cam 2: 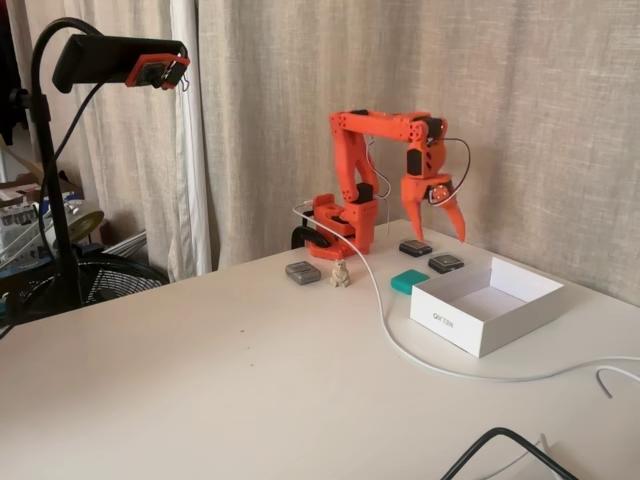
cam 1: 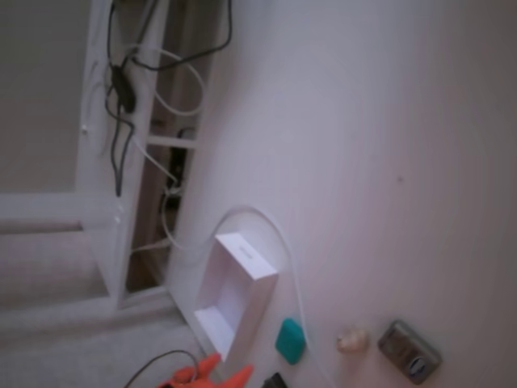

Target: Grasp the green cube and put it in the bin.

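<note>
White bin [cam 2: 470, 325], green cube [cam 2: 408, 281] beside it

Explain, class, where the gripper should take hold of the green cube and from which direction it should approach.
Grip the green cube across its two opposite side faces, coming down from above. It lies low on the table, right beside the bin, so a sideways approach would likely hit that wall. The open gripper hangs above and behind it.

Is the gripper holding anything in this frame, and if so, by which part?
Nothing is held. The orange gripper hangs open above the table, apart from the small teal-green cube, which lies on the table beside the white open-topped box.
</note>
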